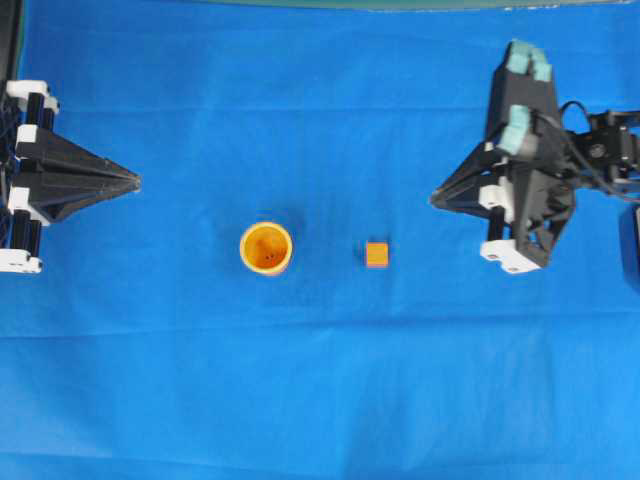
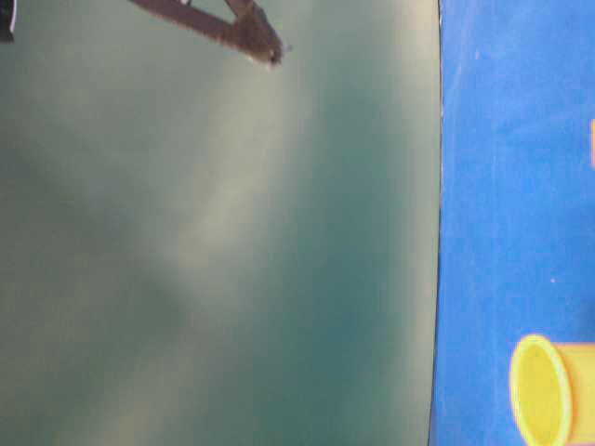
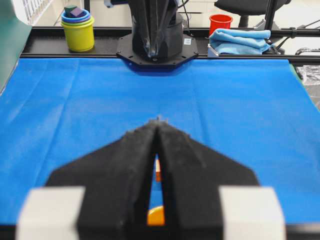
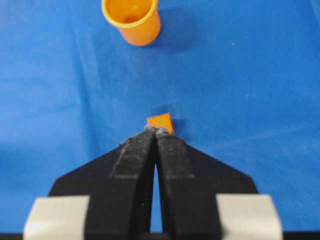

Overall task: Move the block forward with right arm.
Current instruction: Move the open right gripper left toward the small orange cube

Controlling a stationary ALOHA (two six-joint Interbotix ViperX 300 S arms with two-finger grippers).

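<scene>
Block (image 1: 377,254) beside cup (image 1: 266,247) (apart)

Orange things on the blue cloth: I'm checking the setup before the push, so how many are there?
2. The round cup stands left of centre; the small block sits apart to its right, nearer the shut right gripper. Nothing seems hidden.

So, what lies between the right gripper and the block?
Only bare blue cloth, seen in the overhead view, lies between the right gripper and the block.
</scene>
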